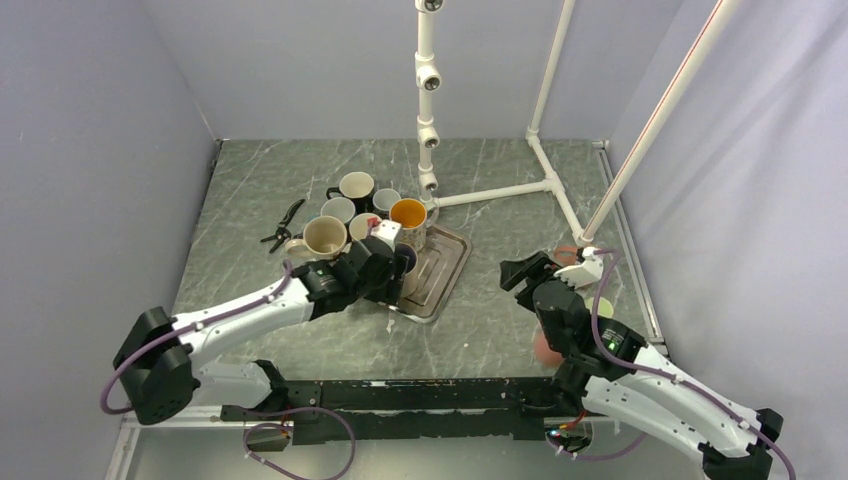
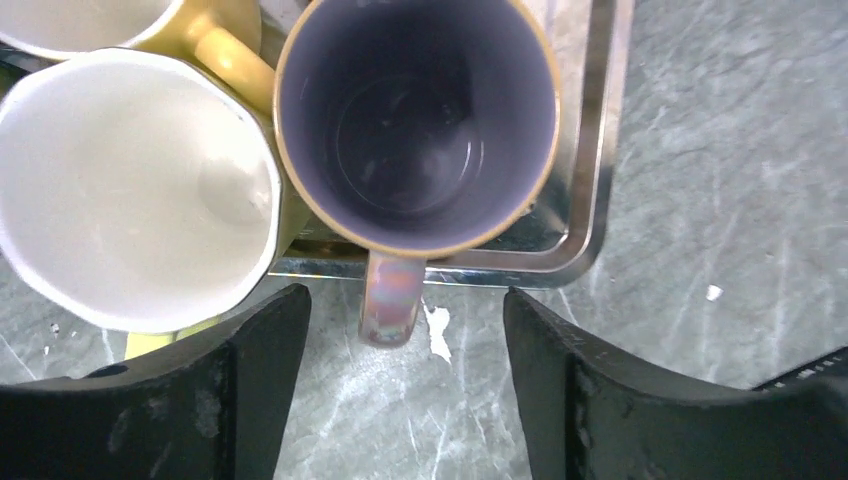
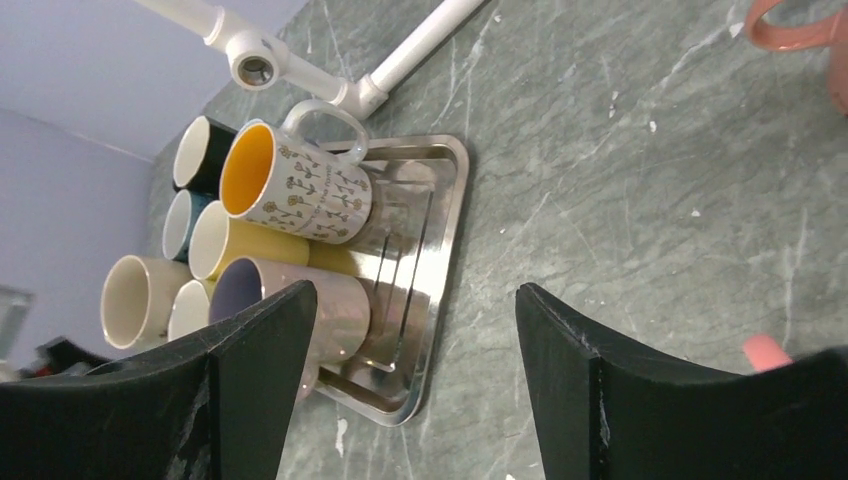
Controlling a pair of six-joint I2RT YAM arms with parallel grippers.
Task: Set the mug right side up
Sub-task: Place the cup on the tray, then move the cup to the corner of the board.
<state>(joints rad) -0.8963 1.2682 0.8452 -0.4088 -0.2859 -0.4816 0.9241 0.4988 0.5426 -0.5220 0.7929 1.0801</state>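
The left end effector point(image 2: 402, 305) and right end effector point(image 3: 415, 300) are open, empty. A white faceted mug point(image 2: 130, 190) stands just beside the upright purple-lined mug point(image 2: 415, 120).

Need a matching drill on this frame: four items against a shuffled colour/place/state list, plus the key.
Items
1. lilac-lined mug
2. floral mug
3. pink mug
4. black tool

Descriptions
A. leftmost loose item in the top view
B. orange inside
C. mouth up, right under the open left gripper
D. far right, apart from the other mugs

Pairs: 1-C, 2-B, 3-D, 4-A
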